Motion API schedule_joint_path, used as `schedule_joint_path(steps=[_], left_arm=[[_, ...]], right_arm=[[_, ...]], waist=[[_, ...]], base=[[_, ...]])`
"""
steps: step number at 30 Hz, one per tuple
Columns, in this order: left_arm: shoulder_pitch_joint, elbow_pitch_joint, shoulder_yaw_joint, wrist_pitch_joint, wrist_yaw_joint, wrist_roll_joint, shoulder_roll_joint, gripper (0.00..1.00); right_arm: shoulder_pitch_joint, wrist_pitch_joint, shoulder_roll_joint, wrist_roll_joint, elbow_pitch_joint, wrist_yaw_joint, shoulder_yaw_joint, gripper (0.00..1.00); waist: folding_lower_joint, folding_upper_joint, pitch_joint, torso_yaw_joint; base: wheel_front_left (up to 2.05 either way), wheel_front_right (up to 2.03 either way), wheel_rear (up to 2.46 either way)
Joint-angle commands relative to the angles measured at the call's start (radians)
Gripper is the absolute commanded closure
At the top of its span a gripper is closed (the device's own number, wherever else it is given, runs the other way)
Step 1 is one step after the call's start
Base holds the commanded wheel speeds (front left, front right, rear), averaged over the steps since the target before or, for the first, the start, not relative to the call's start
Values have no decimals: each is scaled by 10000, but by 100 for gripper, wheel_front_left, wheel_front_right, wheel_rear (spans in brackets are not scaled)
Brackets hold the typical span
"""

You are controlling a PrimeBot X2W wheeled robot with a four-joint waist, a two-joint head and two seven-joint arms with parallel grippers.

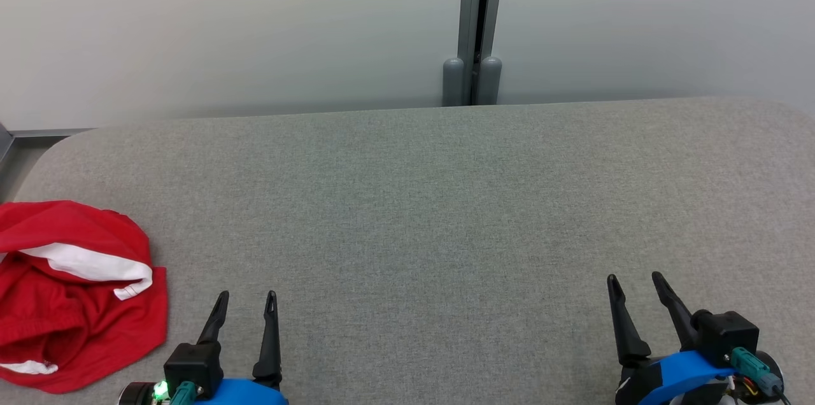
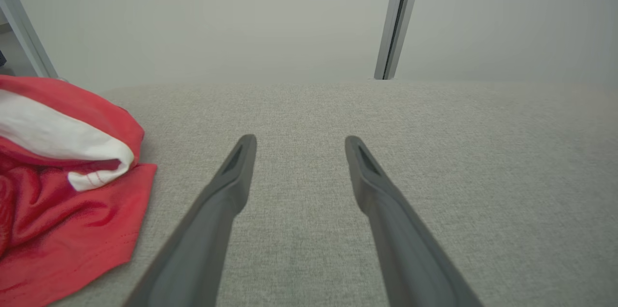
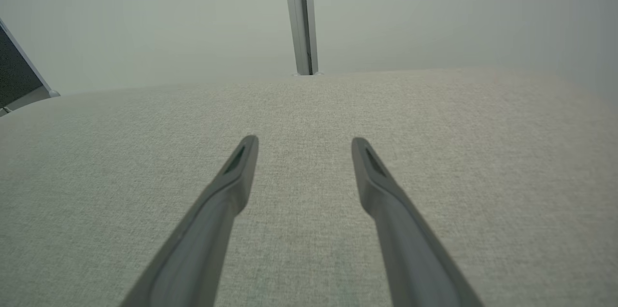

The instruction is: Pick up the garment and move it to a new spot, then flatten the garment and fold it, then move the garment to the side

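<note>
The garment (image 1: 70, 293) is red with white trim and lies crumpled at the left edge of the grey fabric surface (image 1: 420, 214). In the left wrist view the garment (image 2: 63, 186) is bunched to the left of my fingers, apart from them. My left gripper (image 1: 247, 297) stands open at the lower left, just right of the garment, with nothing between its fingers. My right gripper (image 1: 633, 277) stands open at the lower right, far from the garment, over bare fabric. Both wrist views show the left gripper (image 2: 299, 139) and the right gripper (image 3: 304, 140) spread wide and empty.
A pale wall runs behind the surface, with a grey vertical post (image 1: 474, 29) at its middle. The surface's far edge is rounded at the left corner (image 1: 57, 144). A wide stretch of bare grey fabric lies between and beyond the two grippers.
</note>
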Motion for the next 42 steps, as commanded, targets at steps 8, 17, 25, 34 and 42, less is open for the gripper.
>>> schedule_joint_path(steps=[8,17,25,34,42], left_arm=[[42,-77,10,-163,131,233,24,0],[-109,-146,-6,-163,282,210,23,0],[-277,-110,-61,-162,354,144,24,0],[-1,-5,223,-162,535,-129,24,0],[359,-70,635,-154,731,-378,13,0]], right_arm=[[84,-171,98,-237,5,4,-270,0],[63,-171,143,-263,-43,4,-449,0],[-12,-168,150,-161,-115,4,-368,0],[-48,-167,141,-14,-61,4,118,0],[-191,-164,40,14,149,3,742,0]], waist=[[0,0,55,-3],[0,0,229,105],[0,0,505,912],[0,0,651,2835],[0,0,775,4325]], base=[[0,0,0],[0,0,0],[0,0,0],[0,0,0],[0,0,0]])
